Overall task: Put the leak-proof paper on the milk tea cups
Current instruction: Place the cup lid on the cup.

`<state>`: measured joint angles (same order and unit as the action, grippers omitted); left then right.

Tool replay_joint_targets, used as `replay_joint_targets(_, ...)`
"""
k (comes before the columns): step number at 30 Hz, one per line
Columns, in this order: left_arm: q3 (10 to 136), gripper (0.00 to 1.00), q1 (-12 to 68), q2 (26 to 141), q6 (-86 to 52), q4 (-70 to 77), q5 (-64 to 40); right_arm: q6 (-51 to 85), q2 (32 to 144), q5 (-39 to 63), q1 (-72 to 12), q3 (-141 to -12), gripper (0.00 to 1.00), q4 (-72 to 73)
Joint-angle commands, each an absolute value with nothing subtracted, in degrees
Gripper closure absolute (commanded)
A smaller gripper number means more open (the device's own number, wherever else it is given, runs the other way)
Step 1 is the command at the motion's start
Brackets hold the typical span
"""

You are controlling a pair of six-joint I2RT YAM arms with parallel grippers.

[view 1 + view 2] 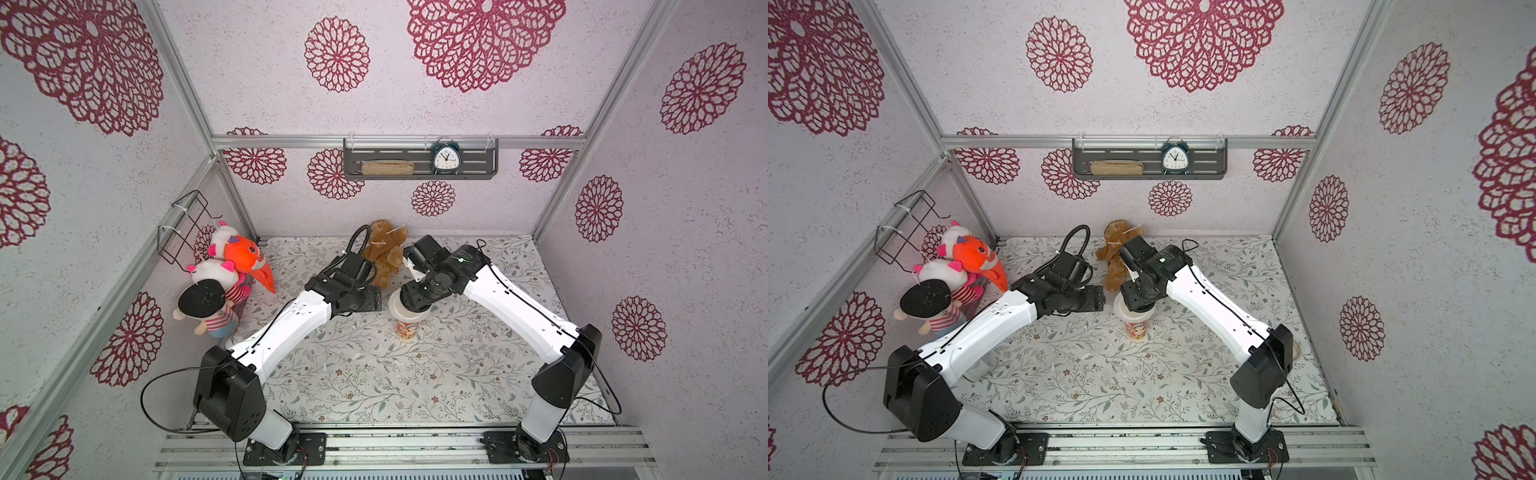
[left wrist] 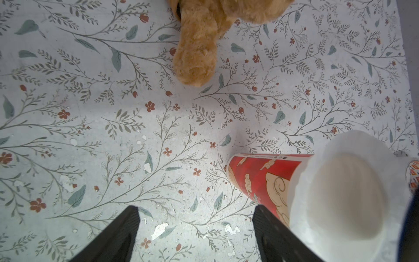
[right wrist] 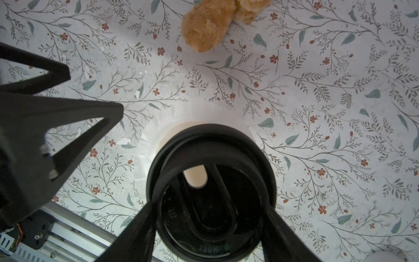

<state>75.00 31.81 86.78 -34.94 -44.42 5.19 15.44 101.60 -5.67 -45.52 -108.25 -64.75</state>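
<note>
With the left gripper [image 2: 196, 208] splayed empty, the right gripper [image 3: 213, 204], clamping a black lid [image 3: 210, 140], may skew the loose leak-proof paper [image 2: 362, 145] off the cup [image 2: 260, 179].

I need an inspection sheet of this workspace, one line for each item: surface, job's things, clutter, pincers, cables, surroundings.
Surface: floral tabletop, with white flecks scattered on it.
Job's things: leak-proof paper lies over the mouth of the upright milk tea cup.
Clutter: brown plush toy behind the cup; plush toys heaped against the left wall.
Pincers: left pincer open, empty, beside the cup; right pincer grips a black lid above the cup.
Cables: black cables loop by both arm bases.
Surroundings: patterned walls; shelf with alarm clock; wire rack.
</note>
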Motion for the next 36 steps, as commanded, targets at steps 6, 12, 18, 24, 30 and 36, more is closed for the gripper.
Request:
replay_joint_targets(6,72.4,0.12,30.3,82.6,-34.8,-44.2,6.8,13.5,104.0,-5.2,-47.2,-111.5,0.36,-67.4)
replay_joint_targets(12,71.7,0.12,29.8,81.8,-34.6,-44.1,6.5,13.5,104.8,-5.3,-47.3,-111.5,0.36,-67.4)
replay_joint_targets(18,71.4,0.12,29.5,81.7,-34.5,-43.8,6.2,13.5,105.3,-5.9,-47.3,-111.5,0.36,-67.3)
replay_joint_targets(24,71.1,0.12,29.5,81.6,-34.3,-43.7,6.0,13.5,105.9,-6.3,-47.4,-111.2,0.35,-67.0)
replay_joint_targets(30,70.8,0.12,29.3,81.3,-34.2,-43.7,6.0,13.6,106.2,-5.9,-47.4,-110.1,0.34,-66.1)
replay_joint_targets(36,70.8,0.12,29.2,81.3,-34.1,-43.8,5.8,13.6,106.1,-6.1,-47.3,-109.3,0.33,-65.8)
